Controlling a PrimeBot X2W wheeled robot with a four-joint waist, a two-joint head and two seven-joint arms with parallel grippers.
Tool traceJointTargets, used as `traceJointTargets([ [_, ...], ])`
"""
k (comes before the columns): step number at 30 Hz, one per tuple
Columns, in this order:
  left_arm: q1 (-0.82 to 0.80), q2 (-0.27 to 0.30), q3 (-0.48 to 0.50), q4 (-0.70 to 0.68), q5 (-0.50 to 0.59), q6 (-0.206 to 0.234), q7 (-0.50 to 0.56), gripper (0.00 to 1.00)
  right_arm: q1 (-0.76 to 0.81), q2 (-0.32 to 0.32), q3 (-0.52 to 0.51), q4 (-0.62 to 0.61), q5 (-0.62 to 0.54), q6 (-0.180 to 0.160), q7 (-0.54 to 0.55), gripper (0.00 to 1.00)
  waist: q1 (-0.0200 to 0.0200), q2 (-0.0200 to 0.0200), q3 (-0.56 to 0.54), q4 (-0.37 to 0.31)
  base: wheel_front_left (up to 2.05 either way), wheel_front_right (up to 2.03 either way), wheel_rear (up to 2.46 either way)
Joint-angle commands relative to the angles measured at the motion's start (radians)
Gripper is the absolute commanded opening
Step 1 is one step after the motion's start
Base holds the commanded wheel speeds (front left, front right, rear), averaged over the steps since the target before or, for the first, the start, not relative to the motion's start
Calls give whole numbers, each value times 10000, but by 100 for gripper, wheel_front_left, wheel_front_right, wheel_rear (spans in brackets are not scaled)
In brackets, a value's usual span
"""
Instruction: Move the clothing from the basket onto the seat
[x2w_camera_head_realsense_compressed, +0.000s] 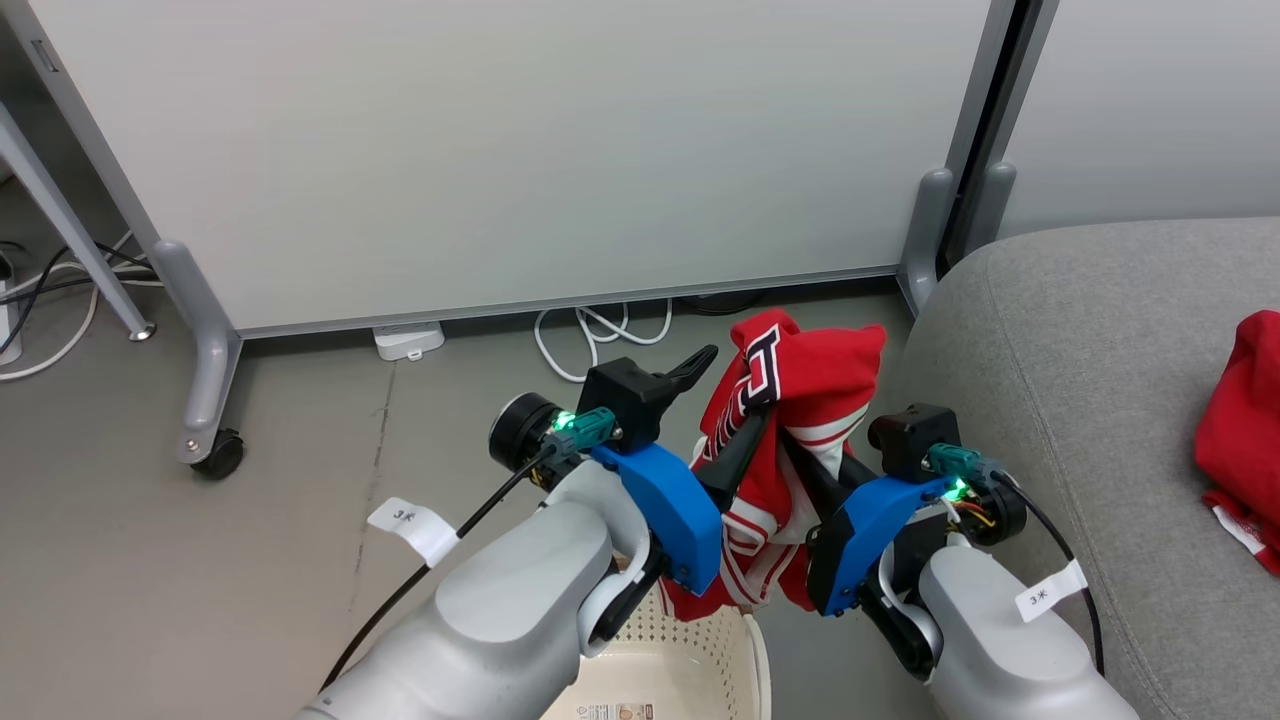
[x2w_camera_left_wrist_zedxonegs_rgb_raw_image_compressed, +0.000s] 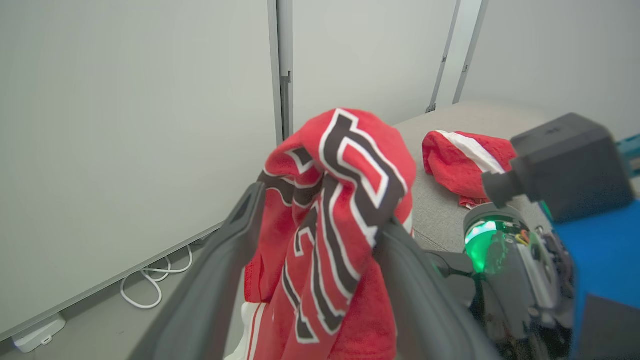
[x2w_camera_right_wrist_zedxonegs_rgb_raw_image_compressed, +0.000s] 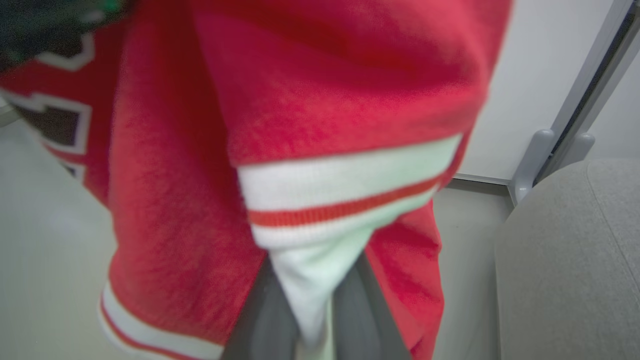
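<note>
Draping over right jaws, lettered garment (x2w_camera_head_realsense_compressed: 800, 380) hides tips; basket (x2w_camera_head_realsense_compressed: 700, 670) cropped.

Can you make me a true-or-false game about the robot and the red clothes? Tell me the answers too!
1. One red garment already lies on the sofa. True.
2. The right gripper has its jaws wide open. False: they are shut on the lettered shirt.
3. The lettered shirt lies down inside the basket. False: it is held up in the air.
4. The left gripper has its jaws spread apart. True.
</note>
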Motion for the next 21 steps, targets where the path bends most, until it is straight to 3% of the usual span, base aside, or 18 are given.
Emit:
traceJointTargets([
  [1,89,3,104,-19,87,40,-50,100,-220,-8,-47,18,78,5,-75,0,-1,0,7,-4,0,0,0],
  [12,1820,673,1585,-1590,1488,132,-43,100,-227,-7,-341,261,-83,5,-278,0,-1,0,7,9,0,0,0],
  [21,4029,1353,3451,-3596,3068,191,-43,100,-118,-7,-477,358,-129,5,-378,0,-1,0,16,30,0,0,0],
])
